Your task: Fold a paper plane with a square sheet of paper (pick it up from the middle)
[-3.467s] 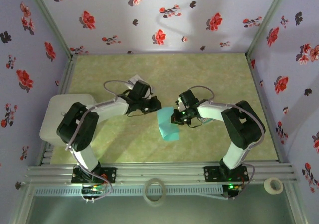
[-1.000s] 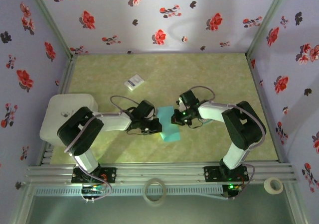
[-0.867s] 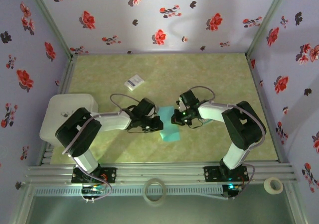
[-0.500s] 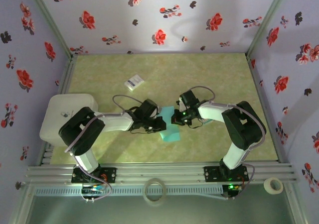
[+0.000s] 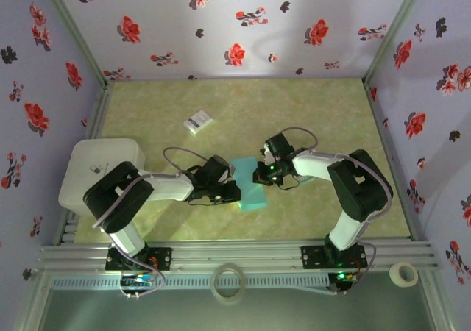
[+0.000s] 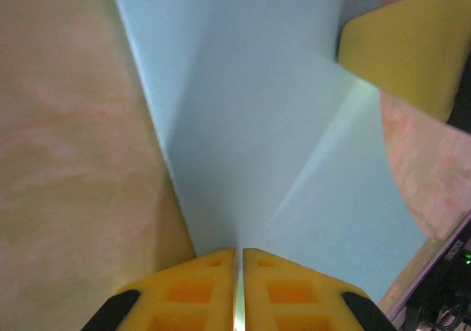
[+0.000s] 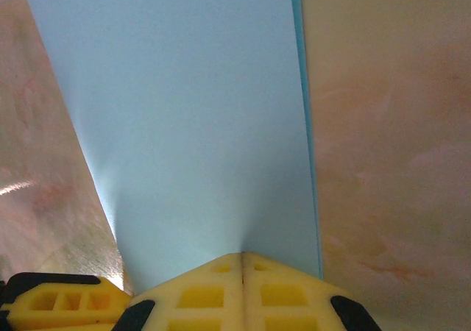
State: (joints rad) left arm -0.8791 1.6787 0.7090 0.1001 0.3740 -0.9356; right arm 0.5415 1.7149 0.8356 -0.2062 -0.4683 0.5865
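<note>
The square sheet of paper [image 5: 251, 189] lies on the table as a teal, folded oblong between my two arms. My left gripper [image 5: 234, 193] is shut, its tips resting on the paper's left part near the front. In the left wrist view, its closed yellow fingertips [image 6: 239, 254] touch the paper [image 6: 257, 110], and a faint crease runs up to the right from them. My right gripper [image 5: 257, 175] is shut too, tips down on the paper's right edge; its wrist view has the paper [image 7: 191, 110] spread flat ahead of the closed tips [image 7: 242, 256].
A small white card [image 5: 197, 120] lies further back on the left. A white pad [image 5: 96, 169] sits at the table's left edge. Two tape rolls [image 5: 229, 281] [image 5: 402, 273] rest on the front ledge. Flowered walls close three sides.
My left gripper has come from beside the paper's far left corner onto the paper and slid toward the near edge. The right gripper and the paper have stayed in place.
</note>
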